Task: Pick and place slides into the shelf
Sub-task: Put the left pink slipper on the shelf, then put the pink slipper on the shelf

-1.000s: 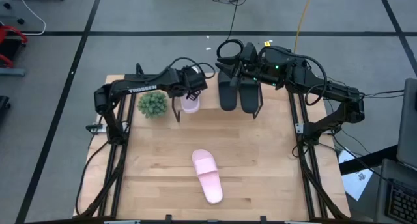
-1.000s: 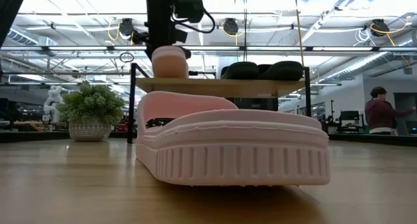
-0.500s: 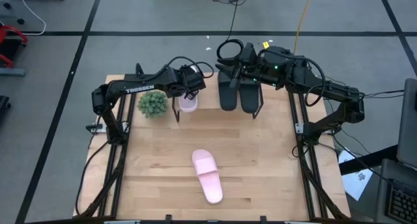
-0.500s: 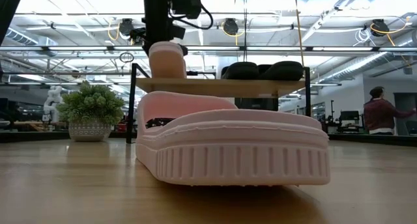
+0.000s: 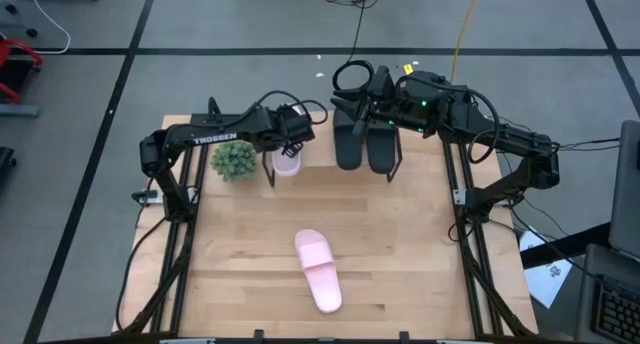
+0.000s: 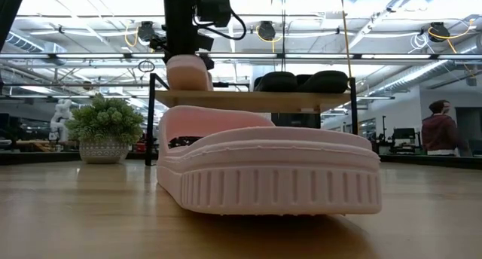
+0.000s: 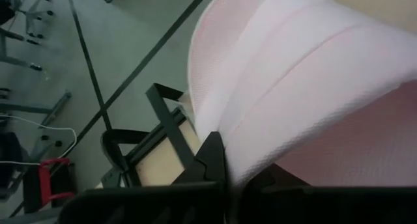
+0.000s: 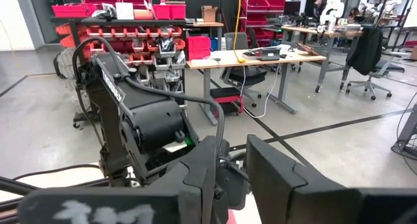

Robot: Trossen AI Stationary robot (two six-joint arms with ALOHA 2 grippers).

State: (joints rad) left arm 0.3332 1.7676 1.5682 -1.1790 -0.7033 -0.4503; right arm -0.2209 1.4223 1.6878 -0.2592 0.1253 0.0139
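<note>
Left gripper (image 5: 291, 132) clenched one pink slide (image 5: 288, 161) at the shelf (image 6: 248, 99). Both black slides (image 5: 365, 144) sat shelved; the second pink slide (image 5: 318, 270) remained on the bench (image 5: 400, 254).

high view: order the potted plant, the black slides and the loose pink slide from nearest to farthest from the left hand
1. Potted plant: just beside the left hand, on its outer side at the table's back left.
2. Black slides: the pair on the shelf, toward the right arm.
3. Loose pink slide: alone on the table's front middle, plainly farthest.

The left hand itself holds the other pink slide.
</note>
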